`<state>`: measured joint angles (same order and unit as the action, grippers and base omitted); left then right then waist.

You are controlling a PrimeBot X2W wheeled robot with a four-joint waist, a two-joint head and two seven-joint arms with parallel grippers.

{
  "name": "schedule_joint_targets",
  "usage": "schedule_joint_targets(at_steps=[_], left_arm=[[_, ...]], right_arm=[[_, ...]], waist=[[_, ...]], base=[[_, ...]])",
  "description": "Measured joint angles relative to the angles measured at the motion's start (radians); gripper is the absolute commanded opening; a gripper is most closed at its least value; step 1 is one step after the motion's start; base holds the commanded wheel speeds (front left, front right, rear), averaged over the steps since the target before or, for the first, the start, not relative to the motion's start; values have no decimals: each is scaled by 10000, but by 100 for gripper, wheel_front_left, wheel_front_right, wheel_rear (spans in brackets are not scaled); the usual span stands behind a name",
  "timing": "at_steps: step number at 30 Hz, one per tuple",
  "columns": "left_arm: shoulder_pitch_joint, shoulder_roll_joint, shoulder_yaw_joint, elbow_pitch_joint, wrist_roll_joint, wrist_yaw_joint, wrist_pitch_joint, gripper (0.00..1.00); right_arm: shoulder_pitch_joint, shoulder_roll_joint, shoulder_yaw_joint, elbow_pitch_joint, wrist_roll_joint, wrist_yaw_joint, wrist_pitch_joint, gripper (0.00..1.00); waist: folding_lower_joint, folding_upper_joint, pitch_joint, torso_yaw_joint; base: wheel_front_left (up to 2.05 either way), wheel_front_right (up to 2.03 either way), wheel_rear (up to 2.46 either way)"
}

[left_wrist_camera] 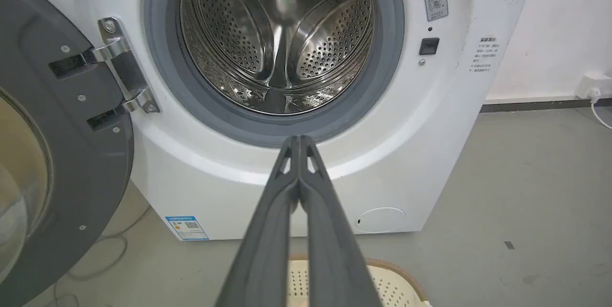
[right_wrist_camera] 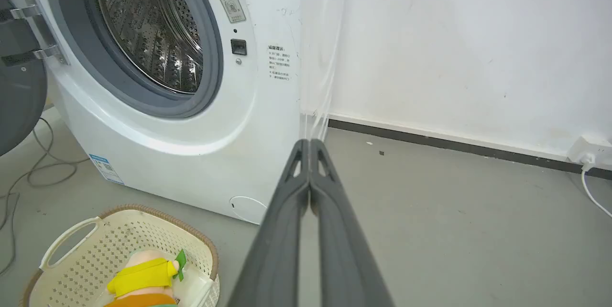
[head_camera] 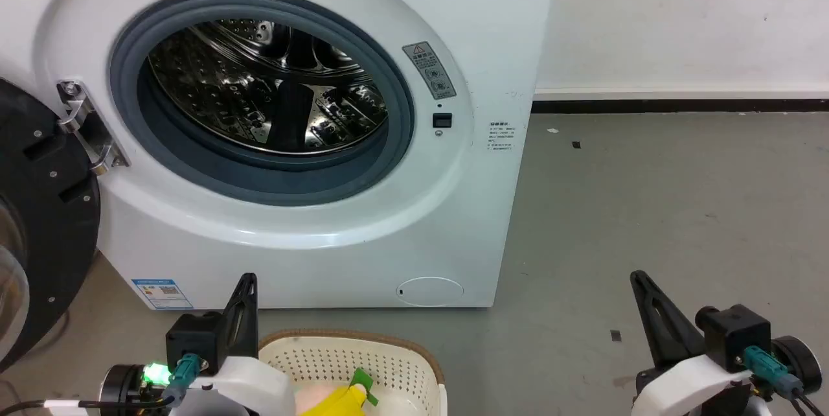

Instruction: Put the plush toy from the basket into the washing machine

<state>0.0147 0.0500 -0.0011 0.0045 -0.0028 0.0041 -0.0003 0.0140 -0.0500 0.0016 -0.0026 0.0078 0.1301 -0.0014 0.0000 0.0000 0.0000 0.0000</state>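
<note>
Soft orange, yellow and pink plush toy [right_wrist_camera: 143,273] lies in the cream perforated plastic basket [right_wrist_camera: 95,245] before the open white front-loading washing machine [head_camera: 311,254]. Jaws of left gripper [left_wrist_camera: 299,140] and right gripper [right_wrist_camera: 310,143] are pressed together, empty, both apart from the toy.

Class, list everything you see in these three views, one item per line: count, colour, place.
washing machine: one, white, ahead on the left
door: one, dark, swung open at left
drum: one, shiny steel, inside the port
basket: one, cream, floor before the machine
plush toy: one, yellow, pink, green, orange, in the basket
cable: looped, count unclear, grey, floor by the door
wall socket: one, white, right wall
left gripper: one, dark, lower left, jaws shut
right gripper: one, dark, lower right, jaws shut
</note>
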Motion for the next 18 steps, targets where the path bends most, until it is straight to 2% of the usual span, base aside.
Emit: schedule_joint_targets(at_steps=[12,13,18], left_arm=[[0,0,2,0,0,0,0,0],[0,0,2,0,0,0,0,100],[8,0,-4,6,-2,12,0,100]], right_arm=[[0,0,2,0,0,0,0,0],[0,0,0,0,0,0,0,100],[3,0,12,-2,6,0,-2,100]], waist=[[0,0,0,0],[0,0,0,0],[0,0,0,0]], base=[[0,0,0],[0,0,0],[0,0,0]])
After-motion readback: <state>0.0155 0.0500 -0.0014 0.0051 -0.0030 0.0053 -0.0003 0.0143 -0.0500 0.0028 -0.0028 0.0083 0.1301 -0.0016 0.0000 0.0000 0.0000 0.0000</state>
